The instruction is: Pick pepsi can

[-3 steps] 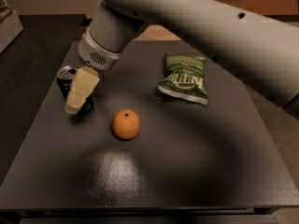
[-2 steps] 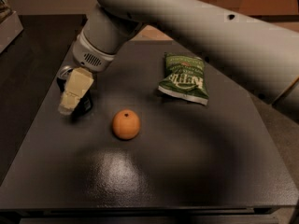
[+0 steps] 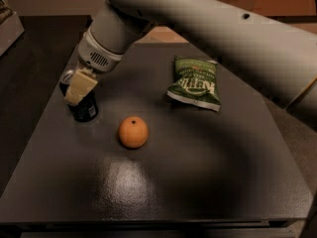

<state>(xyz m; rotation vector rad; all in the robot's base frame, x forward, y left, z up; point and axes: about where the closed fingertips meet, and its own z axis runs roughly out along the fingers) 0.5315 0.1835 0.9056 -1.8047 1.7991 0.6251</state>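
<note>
The pepsi can (image 3: 85,108) stands upright near the bench's (image 3: 198,172) edge at about nine o'clock, its silver top half hidden. The tool (image 3: 79,86) sits right at the can's upper part, a cream pad lying across the side that faces the camera. It probably reaches in from the arm's (image 3: 208,29) wrist at one o'clock so that it can take the can by its sides rather than from the top. Whether the tool stands apart or has clamped on the can cannot be told, as the far side of the can is hidden behind it.

The orange fruit (image 3: 132,132) lies at roughly four o'clock from the can, near but not touching. That leaves room beside the can, and a straight lift should not disturb the fruit. The green snack bag (image 3: 194,83) lies flat well apart, at about three o'clock from the can, out of the way.

The grasp looks set up or just being made. The lift is not yet done, since the can's base rests on the bench.
</note>
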